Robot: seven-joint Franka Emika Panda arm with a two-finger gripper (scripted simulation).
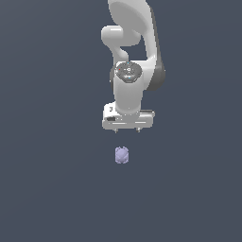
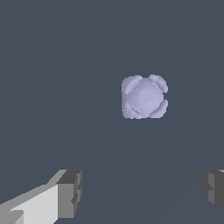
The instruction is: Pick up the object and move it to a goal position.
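Note:
The object (image 1: 121, 155) is a tiny pale lavender knobbly lump resting on the dark grey floor. In the exterior view it sits below the white gripper (image 1: 127, 131), slightly toward that view's left, with a clear gap between them. The gripper is open, its two short fingertips spread wide and nothing between them. The wrist view shows the object (image 2: 144, 96) from above as a rounded lump with several knobs. The two grey fingertips (image 2: 70, 193) stand far apart, and the object lies apart from them, outside the gap between them.
The white arm (image 1: 134, 47) rises above the gripper toward the top of the exterior view. The plain dark grey floor (image 1: 56, 189) surrounds the object.

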